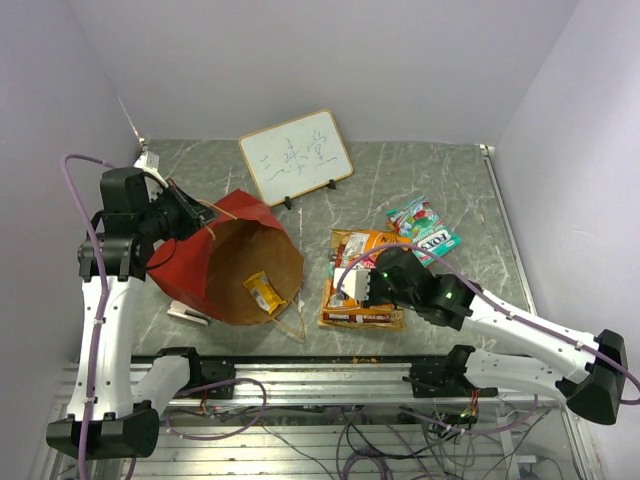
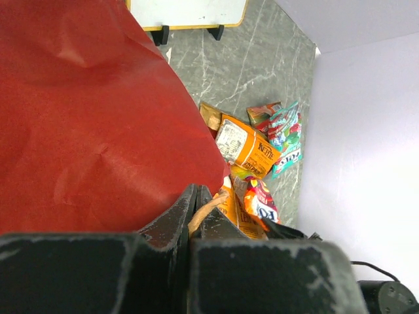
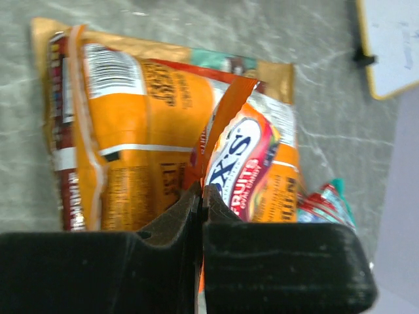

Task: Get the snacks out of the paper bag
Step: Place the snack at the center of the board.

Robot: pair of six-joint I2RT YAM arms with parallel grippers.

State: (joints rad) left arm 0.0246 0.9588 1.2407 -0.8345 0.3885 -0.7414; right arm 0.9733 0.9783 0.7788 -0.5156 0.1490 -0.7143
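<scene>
The red paper bag [image 1: 190, 270] lies tipped on its side, its brown mouth facing the arms, with one yellow-orange snack packet [image 1: 263, 292] inside. My left gripper [image 1: 186, 215] is shut on the bag's brown handle cord [image 2: 208, 210] at the upper rim, and red paper [image 2: 85, 118] fills the left part of the left wrist view. A pile of orange snacks [image 1: 362, 262] lies on the table right of the bag, with teal packets [image 1: 425, 228] beyond it. My right gripper [image 3: 201, 193] is shut on the edge of an orange-red FOX'S packet [image 3: 243, 157] over that pile [image 3: 124, 137].
A white framed writing board [image 1: 296, 155] stands at the back, behind the bag. A loose bag handle [image 1: 292, 326] and a small white item [image 1: 186, 313] lie by the bag's near side. Metal rails [image 1: 330, 370] and cables run along the near edge. Walls close in on three sides.
</scene>
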